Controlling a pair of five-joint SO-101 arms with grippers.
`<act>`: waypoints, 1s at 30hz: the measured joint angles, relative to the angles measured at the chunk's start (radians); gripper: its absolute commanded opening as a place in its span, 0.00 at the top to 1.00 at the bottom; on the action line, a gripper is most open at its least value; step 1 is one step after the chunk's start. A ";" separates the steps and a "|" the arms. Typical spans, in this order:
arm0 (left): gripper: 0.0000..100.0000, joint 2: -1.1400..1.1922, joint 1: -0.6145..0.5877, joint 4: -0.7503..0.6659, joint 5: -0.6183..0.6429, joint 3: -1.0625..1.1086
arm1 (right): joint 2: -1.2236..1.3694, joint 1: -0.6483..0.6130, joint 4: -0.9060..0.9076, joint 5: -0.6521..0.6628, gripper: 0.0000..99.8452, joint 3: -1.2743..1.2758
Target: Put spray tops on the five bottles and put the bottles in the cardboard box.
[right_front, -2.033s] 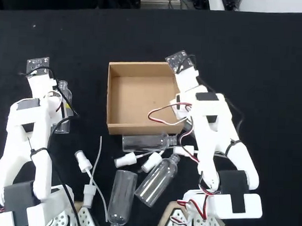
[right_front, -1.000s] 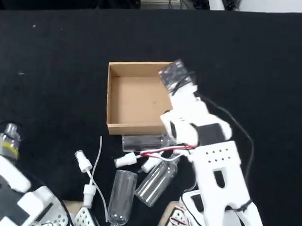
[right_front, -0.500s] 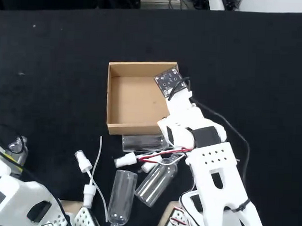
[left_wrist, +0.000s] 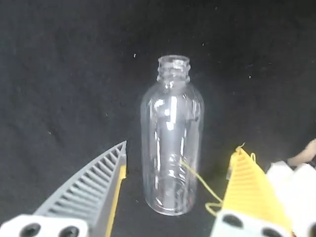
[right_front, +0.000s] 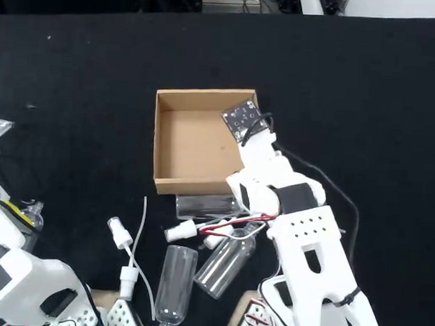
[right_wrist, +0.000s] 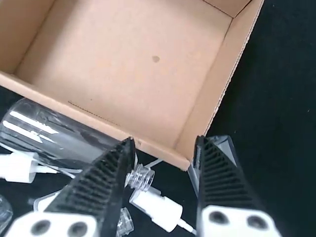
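A black tabletop [right_front: 363,82] seen from above, with two white robot arms at its near edge. The left pincer [left_wrist: 181,147] is spread wide, its fingers [left_wrist: 96,192] standing on either side of a clear uncapped bottle [left_wrist: 172,148]; a dark gap shows between the bottle and each finger, so this pincer has hold of nothing. The bottle's threaded neck points away from the pincer's base, out past the fingertips, and the bottle lies on its side. The right pincer [right_wrist: 165,140] is roughly half open with nothing clamped in it, hanging above one corner of the cardboard box [right_wrist: 224,74], which sits directly under the gap between its black ribbed fingers. The box's brown floor spreads out beyond the fingertips. On the near side of that corner, back toward the pincer's base, lie the open neck of a second bottle [right_wrist: 49,131] and a white spray top [right_wrist: 153,205], just beside each other. The second bottle's clear body runs along the outside of the box wall, touching or nearly touching it, off to the side of one finger. Farther back along the right arm, a third bottle [right_front: 225,260] and a fourth bottle [right_front: 174,279] lie on their sides, uncapped, with loose spray tops [right_front: 120,232] and their thin white tubes scattered beside them
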 measured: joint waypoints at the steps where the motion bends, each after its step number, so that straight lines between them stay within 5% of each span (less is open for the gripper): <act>1: 0.72 0.000 0.005 -0.018 -0.011 0.009 | 0.000 0.000 0.000 -0.002 0.82 0.000; 20: 0.73 0.002 0.044 -0.388 -0.029 0.324 | 0.000 0.000 0.000 -0.002 0.82 0.000; 24: 0.96 0.002 0.046 -0.396 -0.029 0.325 | 0.000 0.000 0.000 -0.002 0.82 0.000; 30: 0.97 0.002 0.035 -0.397 -0.029 0.325 | 0.000 0.000 0.000 -0.002 0.82 0.000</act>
